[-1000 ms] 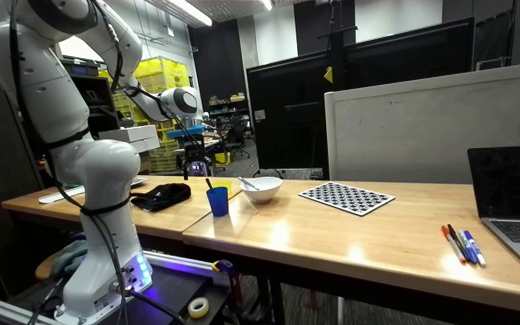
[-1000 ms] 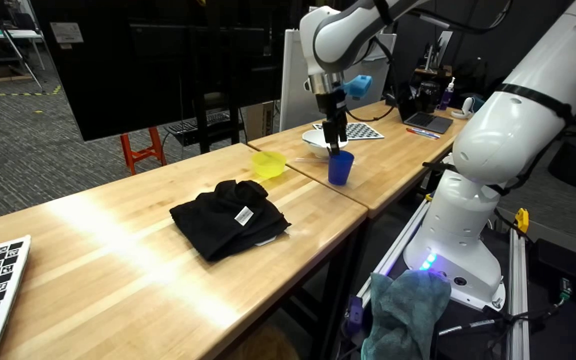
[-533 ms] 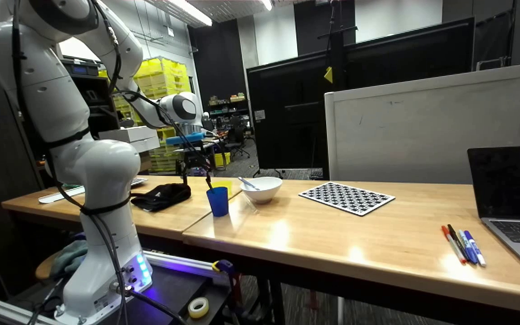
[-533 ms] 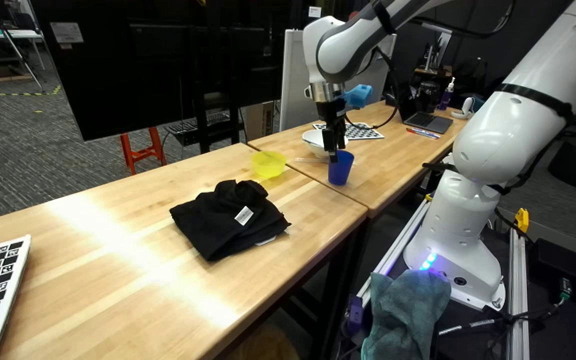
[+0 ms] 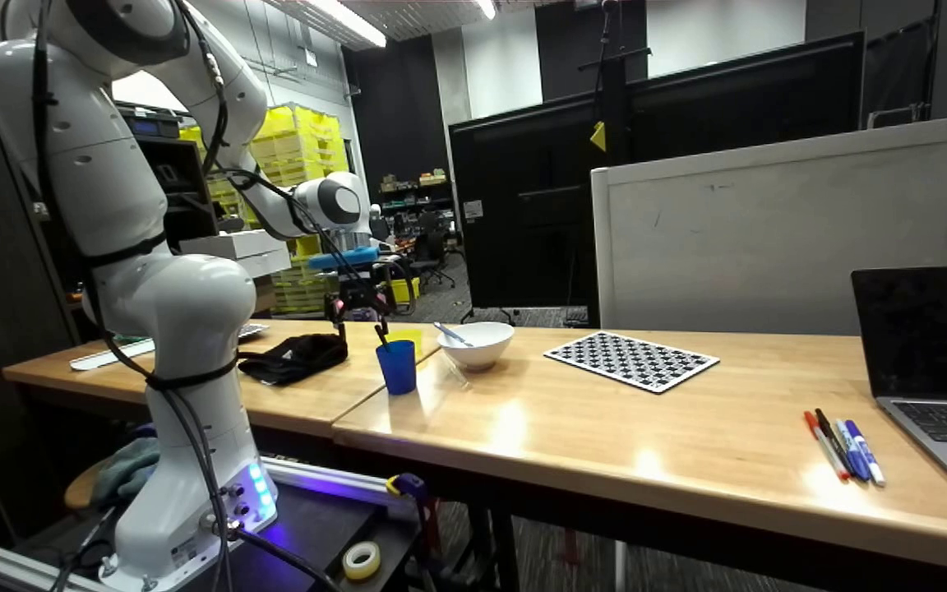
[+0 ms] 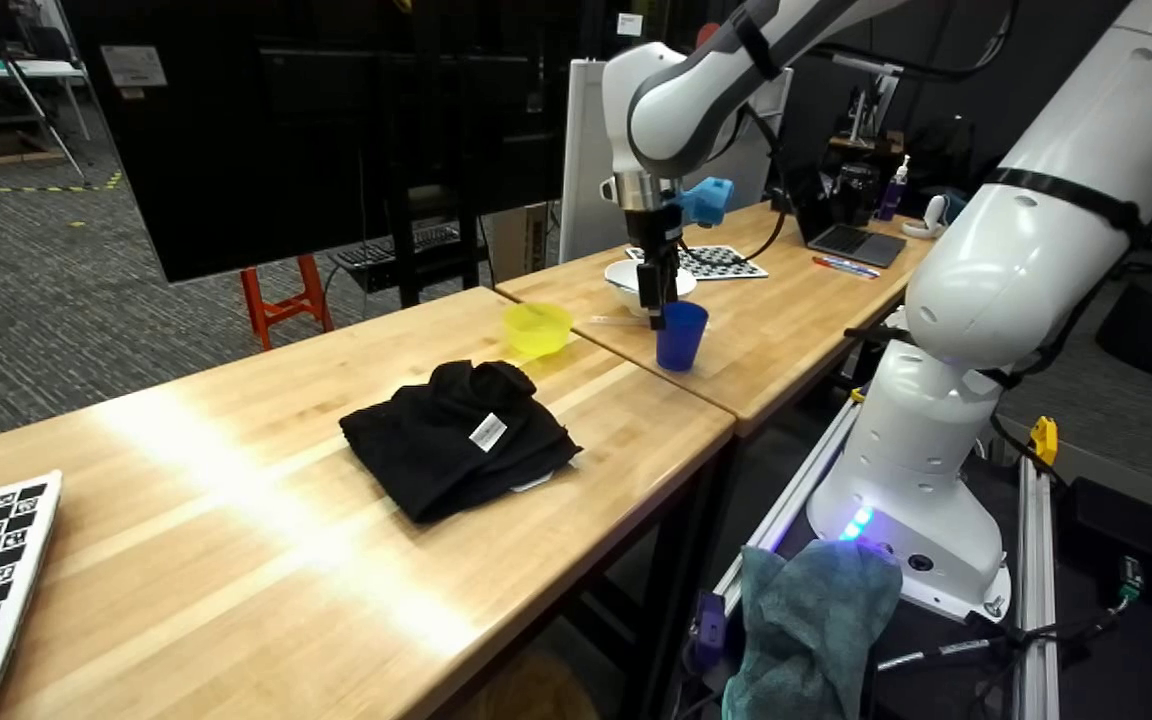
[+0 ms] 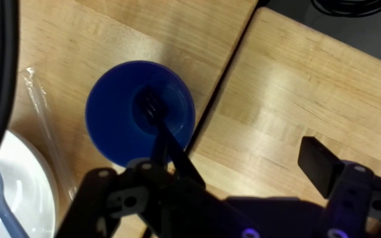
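A blue cup (image 7: pixel 114 109) stands upright on the table, seen also as a blue cup (image 5: pixel 397 367) in an exterior view. Inside it leans a black fork (image 7: pixel 177 148), tines down, its handle rising over the rim. My gripper (image 7: pixel 246 162) is just above and beside the cup with its jaws wide apart; only bare wood shows between them. The handle lies close by the left finger in the wrist view; whether they touch I cannot tell. The right finger (image 7: pixel 317 165) stands off over the table, away from the cup. In an exterior view the gripper (image 6: pixel 658 320) overlaps the cup's rim.
Beside the cup are a clear plastic tube (image 7: pixel 48 127) and a white bowl (image 5: pixel 486 349) holding a blue-grey fork (image 7: pixel 0 198). A yellow bowl (image 6: pixel 538 330) and black cloth (image 6: pixel 456 440) lie nearby. Farther along are a checkered board (image 5: pixel 634 362), several pens (image 5: pixel 847 448) and a laptop (image 5: pixel 934 329).
My gripper has come down towards the cup, then shifted a little leftward in an exterior view. The jaws have stayed wide. Cup, fork and bowls have not moved.
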Motion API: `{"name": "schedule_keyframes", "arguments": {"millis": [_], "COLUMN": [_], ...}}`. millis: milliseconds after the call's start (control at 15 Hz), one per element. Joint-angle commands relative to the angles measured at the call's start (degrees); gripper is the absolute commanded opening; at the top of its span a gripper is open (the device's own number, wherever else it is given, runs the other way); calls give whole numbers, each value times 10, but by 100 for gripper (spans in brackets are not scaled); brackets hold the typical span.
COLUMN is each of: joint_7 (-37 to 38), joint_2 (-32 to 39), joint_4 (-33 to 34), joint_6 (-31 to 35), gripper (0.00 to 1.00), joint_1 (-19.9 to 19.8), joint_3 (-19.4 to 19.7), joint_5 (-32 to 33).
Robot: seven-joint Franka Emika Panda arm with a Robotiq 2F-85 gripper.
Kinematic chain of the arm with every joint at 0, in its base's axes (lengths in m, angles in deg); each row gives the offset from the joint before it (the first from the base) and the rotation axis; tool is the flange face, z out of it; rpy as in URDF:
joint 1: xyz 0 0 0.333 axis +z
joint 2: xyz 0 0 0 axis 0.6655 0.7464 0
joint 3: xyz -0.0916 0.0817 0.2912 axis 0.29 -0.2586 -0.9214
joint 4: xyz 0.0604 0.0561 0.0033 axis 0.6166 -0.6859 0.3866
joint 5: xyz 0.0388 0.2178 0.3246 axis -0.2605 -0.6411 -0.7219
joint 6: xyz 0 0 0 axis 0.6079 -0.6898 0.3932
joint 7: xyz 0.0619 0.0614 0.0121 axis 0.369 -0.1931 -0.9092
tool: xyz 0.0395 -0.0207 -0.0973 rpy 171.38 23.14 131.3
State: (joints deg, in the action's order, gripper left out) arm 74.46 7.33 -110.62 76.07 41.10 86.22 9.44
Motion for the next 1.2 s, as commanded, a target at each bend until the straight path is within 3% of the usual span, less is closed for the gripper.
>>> {"name": "schedule_keyframes", "arguments": {"millis": [0, 333, 400, 1133], "joint_7": [-31, -59, -63, -70], "joint_2": [20, 35, 36, 39], "joint_4": [7, 13, 14, 20], "joint_6": [22, 30, 30, 30], "gripper": [100, 100, 81, 1], "joint_1": [2, -3, -4, -6], "joint_3": [8, 15, 16, 19], "joint_5": [3, 8, 9, 10]}}
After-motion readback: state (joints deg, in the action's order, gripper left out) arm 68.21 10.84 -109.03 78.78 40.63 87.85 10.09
